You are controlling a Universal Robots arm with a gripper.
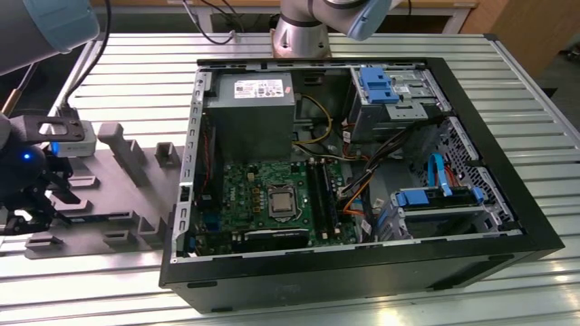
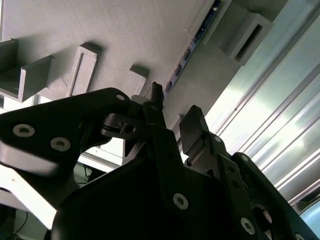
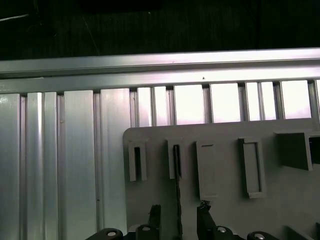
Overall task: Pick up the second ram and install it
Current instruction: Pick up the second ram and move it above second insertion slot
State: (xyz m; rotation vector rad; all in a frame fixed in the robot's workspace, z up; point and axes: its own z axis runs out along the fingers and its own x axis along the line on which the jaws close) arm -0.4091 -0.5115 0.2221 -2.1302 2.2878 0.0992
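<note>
The second ram (image 3: 177, 200) stands on edge in the slotted blocks of the grey fixture plate (image 3: 225, 210), showing as a thin dark line. In the second wrist view the ram (image 2: 186, 56) runs away from the fingers between two blocks. My gripper (image 3: 178, 216) is open, one finger (image 3: 154, 215) on each side of the stick with a gap to it. In the exterior view the gripper (image 1: 34, 207) hangs low over the plate's end at the exterior view's left, and the ram (image 1: 100, 217) shows as a dark strip beside it.
The open computer case (image 1: 363, 272) lies on the ribbed metal table (image 1: 136, 68) at the exterior view's right of the fixture plate. Inside it are the green motherboard (image 1: 244, 187) with long black memory slots (image 1: 322, 197), a grey power supply (image 1: 249, 115) and loose cables (image 1: 363, 197).
</note>
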